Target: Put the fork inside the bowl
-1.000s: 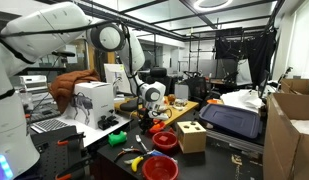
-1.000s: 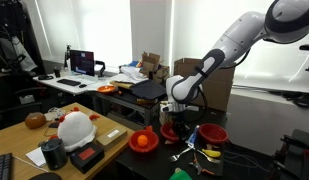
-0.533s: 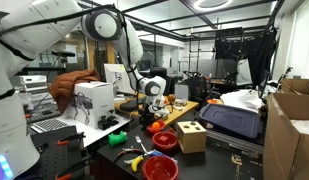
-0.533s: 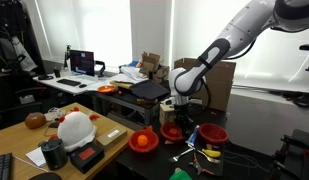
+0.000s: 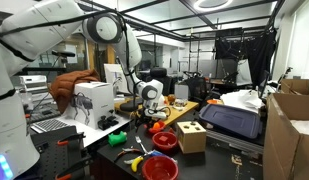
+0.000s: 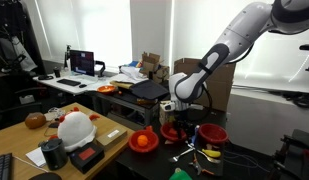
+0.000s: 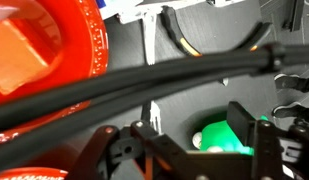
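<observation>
One red bowl (image 7: 74,60) lies left in the wrist view, the pale fork (image 7: 151,70) just right of it. The gripper (image 7: 180,128), jaws spread and empty, seems mid-reach; next it must lower and close.

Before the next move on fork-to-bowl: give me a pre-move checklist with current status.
1. Fork held in the gripper: not yet; the jaws are open and empty.
2. Red bowl visible in the wrist view: ok, at upper left.
3. Bowl centred under the wrist camera: not ok, it sits off at the edge.
4. Wrist view unobstructed: not ok, black cables cross it.
5. Clearance to the wooden box: ok, the gripper is clear of it.
</observation>
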`<act>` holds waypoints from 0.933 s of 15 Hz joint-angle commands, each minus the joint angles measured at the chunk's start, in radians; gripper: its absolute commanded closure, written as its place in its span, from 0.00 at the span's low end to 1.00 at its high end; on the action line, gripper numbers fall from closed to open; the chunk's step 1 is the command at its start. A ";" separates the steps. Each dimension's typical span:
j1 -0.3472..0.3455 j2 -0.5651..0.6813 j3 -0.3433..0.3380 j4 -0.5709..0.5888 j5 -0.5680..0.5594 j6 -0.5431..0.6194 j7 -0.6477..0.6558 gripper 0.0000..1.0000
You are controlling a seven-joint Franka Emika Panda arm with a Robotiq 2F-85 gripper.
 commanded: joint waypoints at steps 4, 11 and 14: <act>0.065 0.081 -0.042 0.007 -0.017 0.124 0.064 0.00; 0.091 0.147 -0.069 0.030 -0.039 0.189 0.084 0.00; 0.103 0.160 -0.077 0.037 -0.065 0.238 0.091 0.00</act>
